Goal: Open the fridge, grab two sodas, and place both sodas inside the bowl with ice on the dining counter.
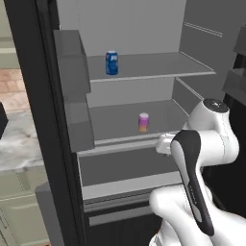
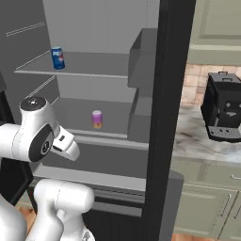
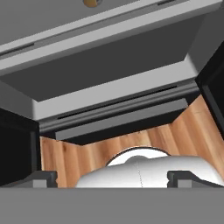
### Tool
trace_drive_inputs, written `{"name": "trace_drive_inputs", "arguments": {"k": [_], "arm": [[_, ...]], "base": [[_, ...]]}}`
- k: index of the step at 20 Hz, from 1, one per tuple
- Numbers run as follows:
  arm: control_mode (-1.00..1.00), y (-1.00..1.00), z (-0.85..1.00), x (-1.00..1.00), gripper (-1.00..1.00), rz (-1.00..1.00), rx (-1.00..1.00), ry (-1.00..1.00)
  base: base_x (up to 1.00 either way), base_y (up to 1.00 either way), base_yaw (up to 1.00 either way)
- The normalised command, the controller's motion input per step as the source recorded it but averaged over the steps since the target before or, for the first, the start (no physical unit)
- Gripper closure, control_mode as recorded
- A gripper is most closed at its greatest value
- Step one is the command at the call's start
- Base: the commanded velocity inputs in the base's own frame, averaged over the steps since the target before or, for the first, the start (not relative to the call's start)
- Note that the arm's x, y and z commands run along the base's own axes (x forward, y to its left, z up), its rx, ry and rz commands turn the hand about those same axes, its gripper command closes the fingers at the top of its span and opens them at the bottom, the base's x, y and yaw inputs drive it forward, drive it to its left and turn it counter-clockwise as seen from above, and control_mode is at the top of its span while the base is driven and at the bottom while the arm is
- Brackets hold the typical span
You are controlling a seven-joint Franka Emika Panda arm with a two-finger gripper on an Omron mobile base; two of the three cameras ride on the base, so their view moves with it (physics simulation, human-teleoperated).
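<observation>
- The fridge [image 1: 134,29] stands open, its black doors swung to both sides and cut off by the picture edges; the grey inside shows 2 shelves and a drawer below them.
- A marble tabletop [image 2: 197,141] beside the fridge carries a black coffee machine [image 2: 223,110]; no brand on it can be read, and its right side is cut off.
- The white robot arm [image 1: 211,139] rises in front of the lower fridge and hides part of the lower shelf's front edge in the left base view.
- The blue can [image 1: 112,63] stands upright on the upper shelf, toward the left. It has a white band with a mark that is too small to read.
- The pink can [image 1: 143,122] stands upright on the lower shelf, near its front edge. Its lower part looks orange; no writing can be made out.
- In the hand view only the bottom of a can shows, cut by the top edge.
- The gripper [image 3: 112,178] hangs in front of the lower shelf's front edge, over wood floor [image 3: 183,131], jaws spread wide, holding and touching nothing. Only the 2 dark fingertips [image 3: 41,178] show.
</observation>
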Motion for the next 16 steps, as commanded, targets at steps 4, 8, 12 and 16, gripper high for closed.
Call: {"name": "trace_drive_inputs", "arguments": {"k": [4,8,12,16], "arm": [[1.00,0.00,0.00,0.00,-1.00,0.00,0.00,0.00],[1.00,0.00,0.00,0.00,-1.00,0.00,0.00,0.00],[1.00,0.00,0.00,0.00,-1.00,0.00,0.00,0.00],[-1.00,0.00,-0.62,0.08,-1.00,0.00,-0.07,-0.19]], "base": [[0.45,0.17,-0.01],[0.39,0.11,-0.01],[0.40,0.06,0.00],[0.00,0.00,0.00]]}}
